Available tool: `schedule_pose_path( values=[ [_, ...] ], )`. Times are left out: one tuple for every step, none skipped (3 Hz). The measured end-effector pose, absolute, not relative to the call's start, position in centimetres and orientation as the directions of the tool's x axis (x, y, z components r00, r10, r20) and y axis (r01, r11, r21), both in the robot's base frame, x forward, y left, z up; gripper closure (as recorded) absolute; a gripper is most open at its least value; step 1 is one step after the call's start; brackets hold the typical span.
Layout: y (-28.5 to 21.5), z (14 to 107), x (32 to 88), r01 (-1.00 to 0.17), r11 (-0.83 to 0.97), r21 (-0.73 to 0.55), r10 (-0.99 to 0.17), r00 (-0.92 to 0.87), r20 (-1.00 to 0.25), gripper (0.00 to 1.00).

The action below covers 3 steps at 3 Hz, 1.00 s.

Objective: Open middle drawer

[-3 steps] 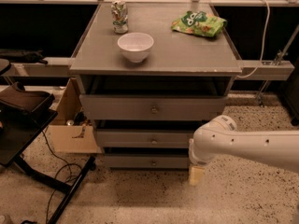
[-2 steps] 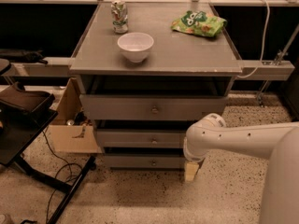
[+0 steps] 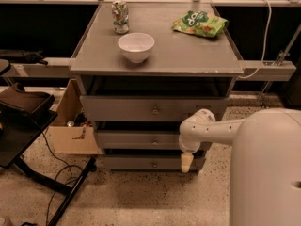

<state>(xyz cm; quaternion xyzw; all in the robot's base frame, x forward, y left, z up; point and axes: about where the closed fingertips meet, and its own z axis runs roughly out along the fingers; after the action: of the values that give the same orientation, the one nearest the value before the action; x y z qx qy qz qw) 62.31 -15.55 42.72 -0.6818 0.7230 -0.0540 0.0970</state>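
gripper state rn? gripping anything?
Gripper: open or closed cannot be told. It hangs in front of the lowest drawer, toward its right end, clear of the middle drawer knob.

Three drawers [image 3: 153,139], one bowl [image 3: 136,46], one can [image 3: 120,17], one bag [image 3: 200,23] — gripper [image 3: 186,165] at bottom drawer [image 3: 136,163].
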Motion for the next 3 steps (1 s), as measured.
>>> schedule_pose_path(
  values=[
    [-15.0, 43.0, 65.1, -0.968, 0.047, -0.248, -0.998, -0.034, -0.055, 0.00],
    [-13.4, 41.9, 66.9, -0.967, 0.040, -0.252, -0.998, -0.024, -0.065, 0.00],
    [-12.2, 40.7, 68.0, -0.969, 0.041, -0.245, -0.996, -0.022, -0.083, 0.00]
  ],
)
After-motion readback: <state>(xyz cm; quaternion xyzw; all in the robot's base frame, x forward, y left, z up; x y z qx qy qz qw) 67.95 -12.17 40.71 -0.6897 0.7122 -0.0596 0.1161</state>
